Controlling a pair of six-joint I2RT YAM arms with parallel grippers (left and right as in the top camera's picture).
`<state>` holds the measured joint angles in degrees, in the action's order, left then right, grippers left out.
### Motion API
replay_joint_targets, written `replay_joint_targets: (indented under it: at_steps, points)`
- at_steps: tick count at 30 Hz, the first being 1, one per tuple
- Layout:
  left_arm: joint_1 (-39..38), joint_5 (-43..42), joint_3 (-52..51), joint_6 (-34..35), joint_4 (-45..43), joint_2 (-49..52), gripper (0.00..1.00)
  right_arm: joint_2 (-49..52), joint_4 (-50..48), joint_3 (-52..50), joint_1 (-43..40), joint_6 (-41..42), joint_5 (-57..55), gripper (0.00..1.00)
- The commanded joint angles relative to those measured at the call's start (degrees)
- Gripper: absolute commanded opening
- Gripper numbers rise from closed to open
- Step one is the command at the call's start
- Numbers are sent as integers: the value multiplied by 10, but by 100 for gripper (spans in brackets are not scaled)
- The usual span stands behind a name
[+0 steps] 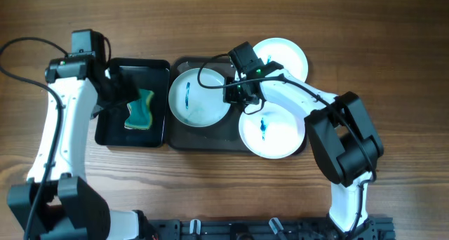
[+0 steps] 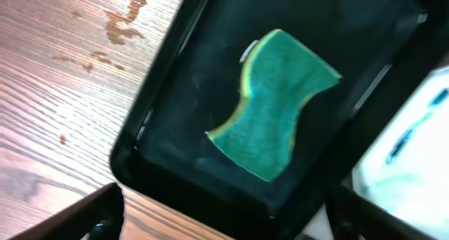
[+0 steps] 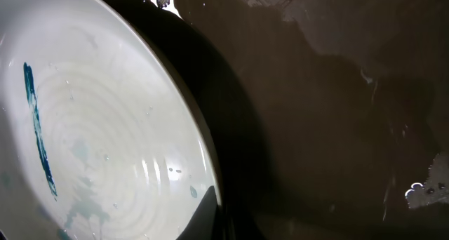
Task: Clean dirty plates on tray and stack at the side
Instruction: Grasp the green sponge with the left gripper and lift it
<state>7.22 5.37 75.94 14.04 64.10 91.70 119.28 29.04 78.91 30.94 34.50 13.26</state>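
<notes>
A white plate (image 1: 198, 97) with a blue streak lies on the left part of the dark grey tray (image 1: 210, 136). My right gripper (image 1: 236, 92) is shut on that plate's right rim; in the right wrist view one finger (image 3: 207, 213) lies over the edge of the plate (image 3: 91, 142). A second streaked plate (image 1: 273, 131) sits at the tray's right end. A third plate (image 1: 286, 56) lies behind the right arm, partly hidden. My left gripper (image 1: 116, 92) is open and empty (image 2: 228, 226) above the left part of the black tray.
A smaller glossy black tray (image 1: 116, 131) stands left of the grey tray and holds a green sponge (image 1: 140, 110), which also shows in the left wrist view (image 2: 277, 103). The right arm lies across the grey tray's back right. Bare wood table (image 1: 210, 191) lies in front.
</notes>
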Motion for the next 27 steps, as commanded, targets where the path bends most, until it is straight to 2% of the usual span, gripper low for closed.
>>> replay_joint_targets:
  at_steps: [1,6,13,21,27]
  points:
    - [21,-15,10,-56,-7,40,80,15,-1,11,2,0,1,4]
    - [26,-99,10,-109,-25,85,76,15,-1,11,2,0,1,5]
    - [25,-107,10,-125,-49,125,76,15,-1,11,2,0,1,5]
    - [12,-107,8,-126,-63,174,69,15,-3,11,2,0,3,5]
    - [-3,-111,8,-138,-78,186,68,15,-3,11,2,0,3,5]
